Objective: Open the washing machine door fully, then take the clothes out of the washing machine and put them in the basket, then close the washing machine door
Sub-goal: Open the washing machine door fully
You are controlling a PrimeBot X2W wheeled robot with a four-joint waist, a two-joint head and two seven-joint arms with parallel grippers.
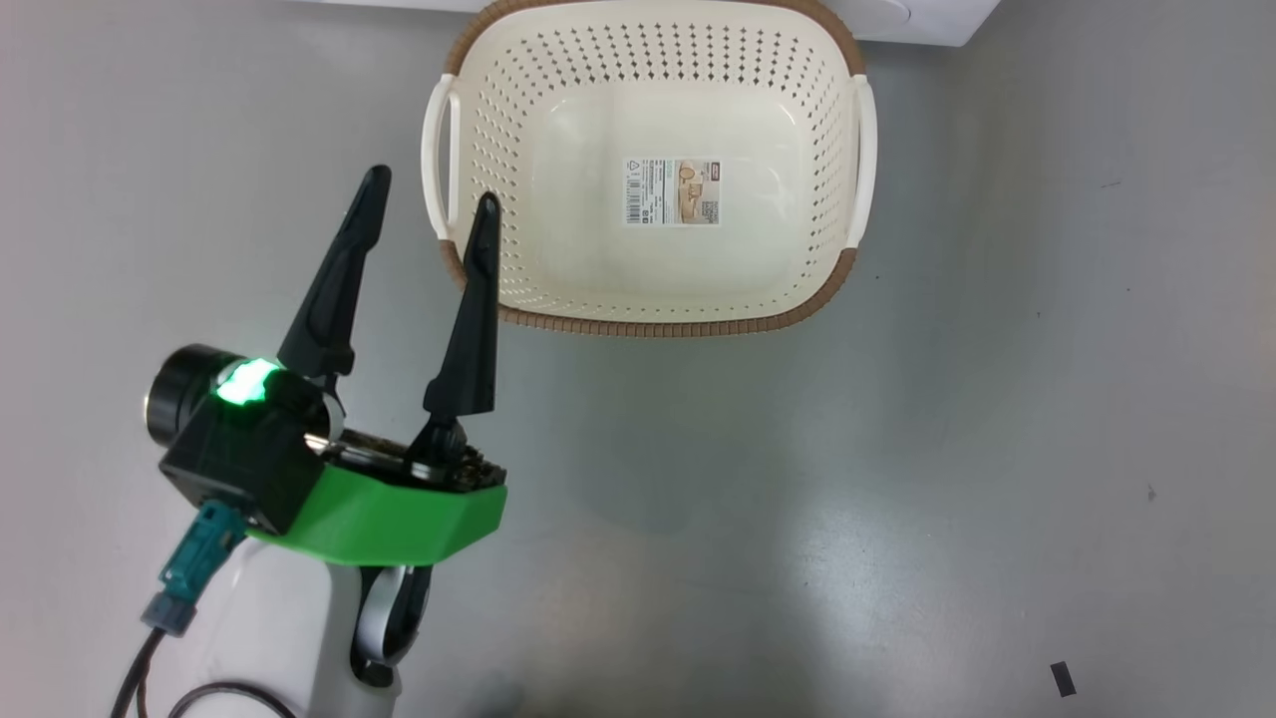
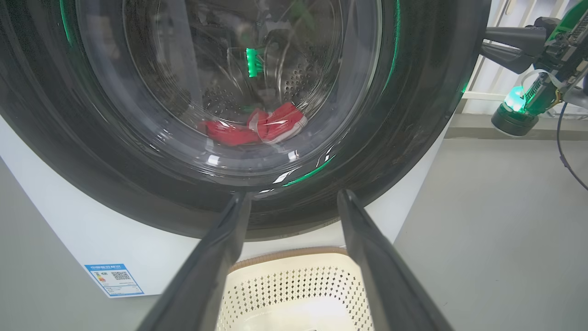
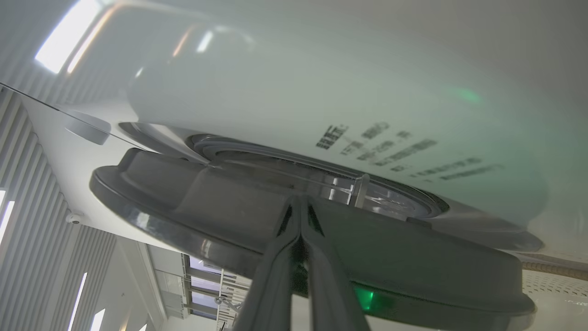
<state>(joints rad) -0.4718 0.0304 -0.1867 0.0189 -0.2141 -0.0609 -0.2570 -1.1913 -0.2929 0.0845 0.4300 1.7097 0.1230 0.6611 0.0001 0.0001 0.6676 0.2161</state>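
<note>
The washing machine door (image 2: 413, 115), glossy black rim around a clear bowl, fills the left wrist view on the white washing machine (image 2: 92, 230). Red and white clothes (image 2: 257, 128) lie in the drum behind the glass. My left gripper (image 2: 294, 195) hangs open and holds nothing in front of the door's lower rim, above the cream basket (image 2: 294, 276). In the head view the left gripper (image 1: 431, 189) points at the left handle of the basket (image 1: 658, 324). My right gripper (image 3: 301, 200) is shut, tips against the door (image 3: 413, 257) at its edge, where a narrow gap shows. The right gripper (image 2: 482, 40) sits at the door's right side.
Grey floor lies open to the right of the basket and the machine. A blue label (image 2: 114, 279) marks the washer's lower front. The washer's white base (image 1: 917, 20) stands just behind the basket. A small dark scrap (image 1: 1063, 678) lies on the floor.
</note>
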